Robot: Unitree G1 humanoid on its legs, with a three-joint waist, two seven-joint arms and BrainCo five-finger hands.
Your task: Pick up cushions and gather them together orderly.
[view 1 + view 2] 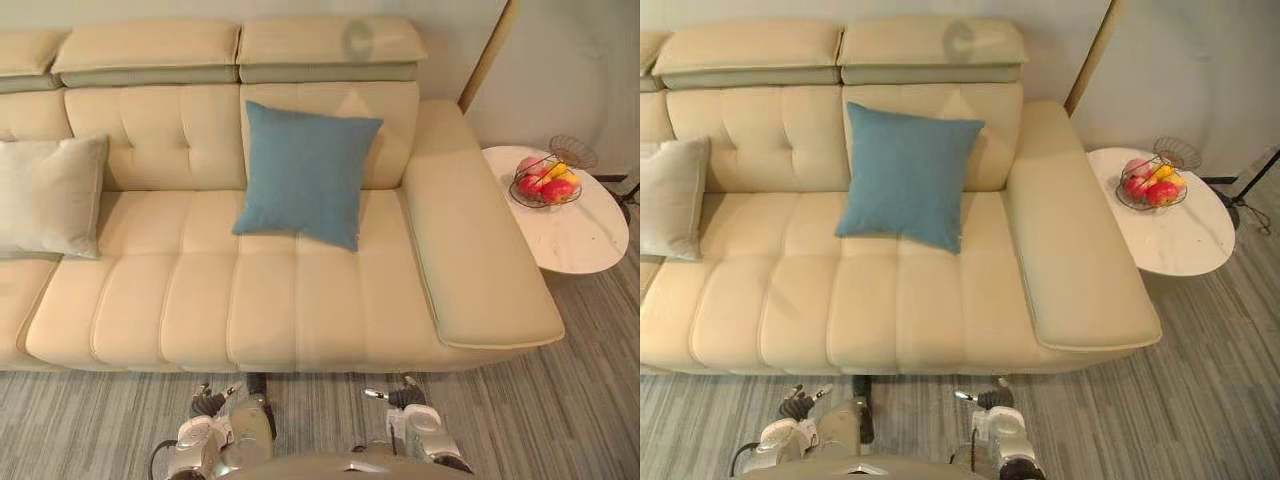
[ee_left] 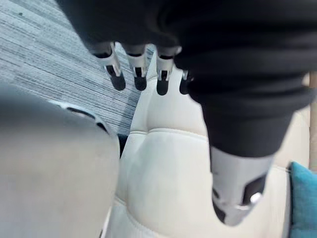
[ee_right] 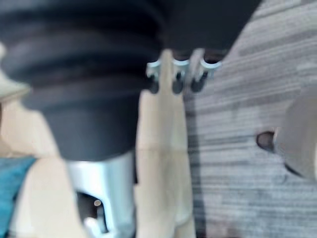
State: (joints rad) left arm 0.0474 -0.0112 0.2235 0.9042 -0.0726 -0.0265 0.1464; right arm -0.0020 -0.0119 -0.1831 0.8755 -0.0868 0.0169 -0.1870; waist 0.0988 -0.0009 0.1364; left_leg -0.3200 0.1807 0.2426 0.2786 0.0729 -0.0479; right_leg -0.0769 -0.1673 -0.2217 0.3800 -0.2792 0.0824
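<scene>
Cream sofa (image 1: 200,300) bears a blue cushion (image 1: 305,172) and a pale cushion (image 1: 50,195).

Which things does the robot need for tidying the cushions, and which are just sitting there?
For the job: blue cushion leaning on the sofa back; pale grey cushion further left; left hand and right hand, both open, empty.
Just lying about: round white side table; wire basket on it; fruit inside.

Light: bright, even, soft | Shadows: faint under blue cushion (image 1: 305,172) on sofa (image 1: 200,300), dark strip on floor (image 1: 560,420) along sofa base | Glare: pale ring over headrest (image 1: 357,38), mild sheen on round white surface (image 1: 585,240)
</scene>
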